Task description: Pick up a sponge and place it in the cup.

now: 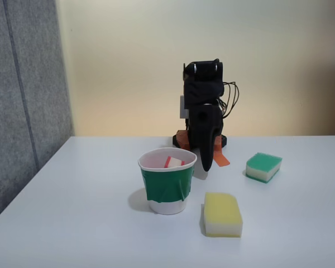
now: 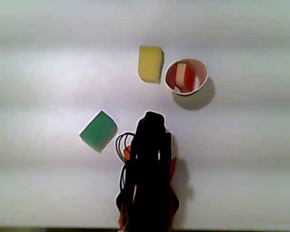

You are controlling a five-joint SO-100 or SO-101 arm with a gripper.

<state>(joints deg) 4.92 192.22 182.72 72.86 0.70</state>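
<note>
The white paper cup (image 1: 167,186) with a wide green band and a rolled rim stands upright on the smooth, matte white table (image 1: 67,223). Its walls taper toward the base. Inside it sits the small rectangular sponge (image 1: 173,162) with a red top face and a white foam middle layer. In the fixed view one corner shows just above the rim; in the other view (image 2: 182,77) the sponge stands on edge within the cup (image 2: 201,79), its red and white layers showing as stripes.

A block-shaped sponge with a yellow top and pale foam body (image 1: 222,214) lies flat just beside the cup, to its right in the fixed view, apart from it. In the other view this yellow sponge (image 2: 150,64) lies to the left of the cup. A sponge with a green top and white foam body (image 1: 263,166) lies farther off, near the arm, well apart from the cup.

The black plastic arm (image 1: 204,111) is folded upright behind the cup, with orange parts at its base and black cables looping at its side. The gripper (image 1: 205,162) points down toward the table (clear of the cup and of every sponge). It holds nothing; whether its fingers are parted or closed cannot be told.

A grey felt-textured panel (image 1: 22,100) stands at the left of the fixed view, and a plain cream wall (image 1: 279,61) rises behind the table.
</note>
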